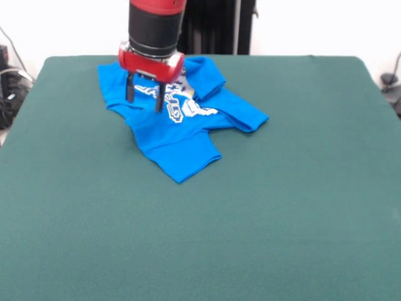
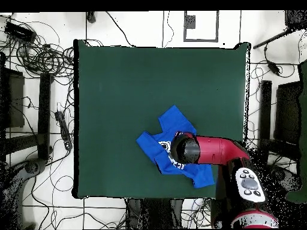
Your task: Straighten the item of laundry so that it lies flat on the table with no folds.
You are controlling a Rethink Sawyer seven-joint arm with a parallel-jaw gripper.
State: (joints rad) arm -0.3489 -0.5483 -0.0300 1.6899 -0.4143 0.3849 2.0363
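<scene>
The bright blue T-shirt point(image 1: 182, 132) lies crumpled and folded on the dark green table point(image 1: 250, 213), near its far side, with part of the white print showing. In the overhead view the shirt point(image 2: 171, 129) sits near the table's lower right part point(image 2: 120, 90). My gripper point(image 1: 144, 100) hangs over the shirt's upper part with its two dark fingers point(image 1: 130, 91) spread apart, tips at or just above the cloth, holding nothing. In the overhead view the arm's black end point(image 2: 181, 150) covers the gripper and part of the shirt.
The red arm point(image 2: 216, 150) reaches in from the robot's base point(image 2: 249, 185). Cables and stands lie on the floor around the table point(image 2: 42, 54). The table's far edge point(image 1: 207, 58) runs close behind the shirt.
</scene>
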